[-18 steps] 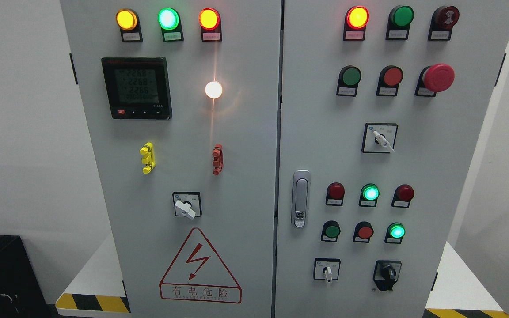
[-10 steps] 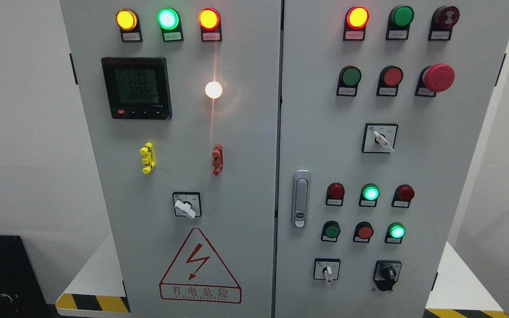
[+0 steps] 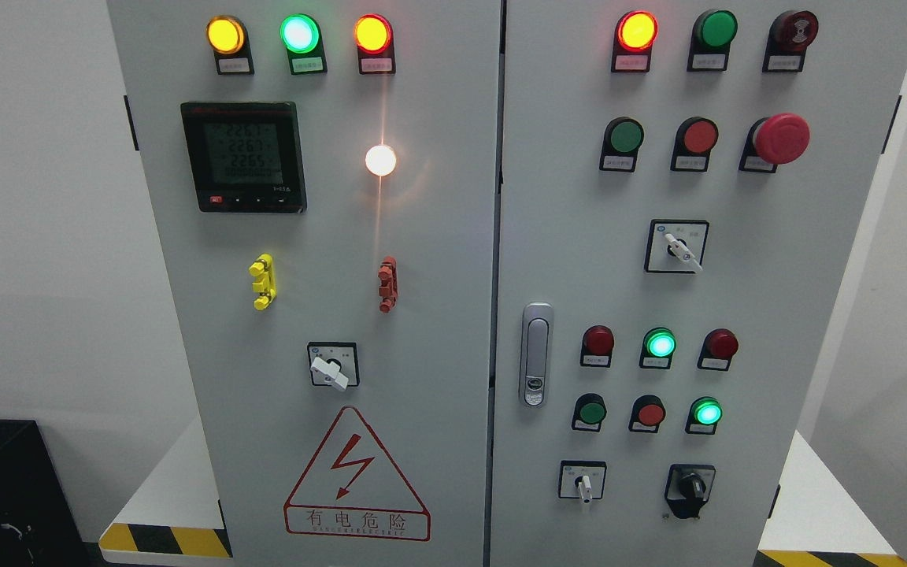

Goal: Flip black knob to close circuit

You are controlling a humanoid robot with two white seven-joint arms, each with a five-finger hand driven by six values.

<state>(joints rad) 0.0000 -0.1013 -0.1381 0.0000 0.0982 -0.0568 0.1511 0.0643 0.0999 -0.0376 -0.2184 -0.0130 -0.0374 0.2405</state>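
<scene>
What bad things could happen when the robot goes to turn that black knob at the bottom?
1. The black knob sits low on the right door beside a white-handled switch; a reaching hand might bump or turn that one instead.
2. Green lamps glow just above, so the cabinet seems powered; a wrong switch could change something live.
3. No hand is in view yet, so the whole reach is still ahead and could go off aim.

Plain white walls (image 3: 36, 236) flank a hazard-striped white platform (image 3: 162, 504).
</scene>
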